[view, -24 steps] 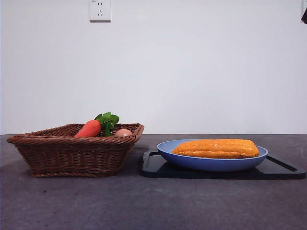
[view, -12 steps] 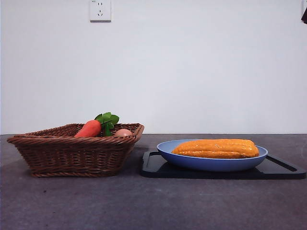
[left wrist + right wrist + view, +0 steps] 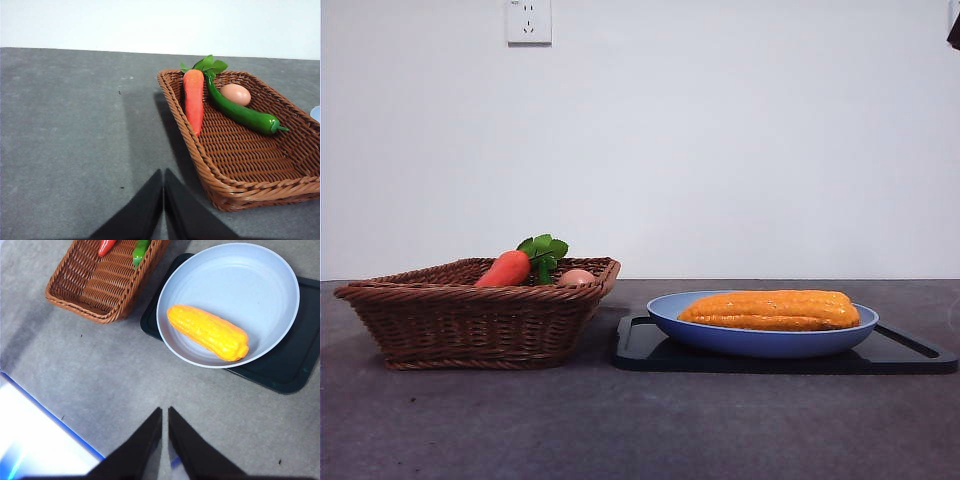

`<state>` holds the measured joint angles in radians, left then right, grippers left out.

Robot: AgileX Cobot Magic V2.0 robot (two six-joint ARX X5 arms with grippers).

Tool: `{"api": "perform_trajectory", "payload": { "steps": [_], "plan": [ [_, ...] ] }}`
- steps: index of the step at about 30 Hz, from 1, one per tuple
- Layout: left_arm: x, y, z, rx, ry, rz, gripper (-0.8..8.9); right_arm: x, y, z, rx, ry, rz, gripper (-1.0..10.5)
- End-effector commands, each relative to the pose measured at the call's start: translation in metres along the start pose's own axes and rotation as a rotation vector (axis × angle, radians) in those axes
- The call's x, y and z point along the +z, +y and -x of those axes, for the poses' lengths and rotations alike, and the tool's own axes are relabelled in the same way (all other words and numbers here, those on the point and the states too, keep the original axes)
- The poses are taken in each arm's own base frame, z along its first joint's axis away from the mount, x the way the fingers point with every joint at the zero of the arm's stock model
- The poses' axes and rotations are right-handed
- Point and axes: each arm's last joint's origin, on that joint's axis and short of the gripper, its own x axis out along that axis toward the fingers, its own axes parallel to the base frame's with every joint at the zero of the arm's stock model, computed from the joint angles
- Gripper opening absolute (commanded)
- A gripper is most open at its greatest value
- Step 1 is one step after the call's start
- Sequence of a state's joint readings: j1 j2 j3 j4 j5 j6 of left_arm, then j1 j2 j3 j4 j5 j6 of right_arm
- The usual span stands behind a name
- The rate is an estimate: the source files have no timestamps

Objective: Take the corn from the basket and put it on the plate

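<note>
Left gripper [image 3: 163,200] fingers pressed together, holding nothing, above bare grey surface [image 3: 70,130] just beside basket [image 3: 200,160]. Right gripper [image 3: 165,440] fingers nearly touching, thin gap, empty, high over surface near plate [image 3: 260,300]. Corn [image 3: 770,310] lies flat in light-blue plate, plate sits on black tray [image 3: 640,350]. Basket left of tray in front view, holds carrot [image 3: 194,97], green pepper [image 3: 240,112], egg [image 3: 235,94].
</note>
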<state>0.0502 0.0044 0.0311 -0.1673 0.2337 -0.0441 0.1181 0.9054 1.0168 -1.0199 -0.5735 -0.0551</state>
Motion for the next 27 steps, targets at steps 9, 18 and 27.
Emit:
{"api": "perform_trajectory", "payload": {
  "steps": [9, 18, 27],
  "plan": [
    [-0.009, 0.001, -0.003, 0.005, 0.022, 0.008, 0.06, 0.005, 0.002, 0.002, 0.004, -0.018, 0.022, 0.0],
    [-0.009, 0.001, -0.003, 0.005, 0.022, 0.008, 0.07, 0.005, 0.002, 0.002, 0.004, -0.018, 0.022, 0.0],
    [-0.009, 0.001, -0.003, 0.005, 0.022, 0.008, 0.07, 0.011, 0.005, 0.012, -0.037, -0.156, 0.188, 0.0]
  ]
}}
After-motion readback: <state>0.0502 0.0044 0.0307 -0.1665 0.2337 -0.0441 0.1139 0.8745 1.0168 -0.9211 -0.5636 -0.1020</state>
